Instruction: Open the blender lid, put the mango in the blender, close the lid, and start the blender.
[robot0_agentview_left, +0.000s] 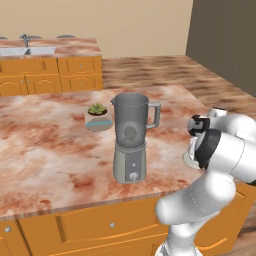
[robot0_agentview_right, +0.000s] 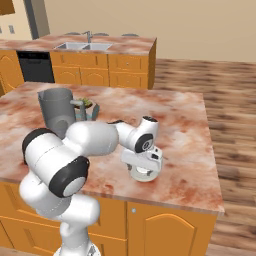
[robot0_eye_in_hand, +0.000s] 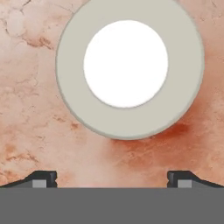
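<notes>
The blender (robot0_agentview_left: 131, 137) stands near the front of the marble island, and its jar top is uncovered; it is also at the left behind my arm (robot0_agentview_right: 56, 115). The blender lid (robot0_eye_in_hand: 130, 65), a round light-grey disc with a white centre, lies flat on the counter to the blender's right (robot0_agentview_right: 144, 173). My gripper (robot0_eye_in_hand: 111, 177) hovers just over the counter beside the lid, pointing down. It is open, fingertips wide apart with nothing between them. In the left base view the hand (robot0_agentview_left: 194, 145) covers most of the lid. The mango is out of view.
A small bowl with a green plant (robot0_agentview_left: 98, 117) sits just behind and left of the blender. The island's front edge (robot0_agentview_right: 165, 197) runs close below the lid. A sink counter (robot0_agentview_right: 85, 46) with orange cabinets stands at the back of the room.
</notes>
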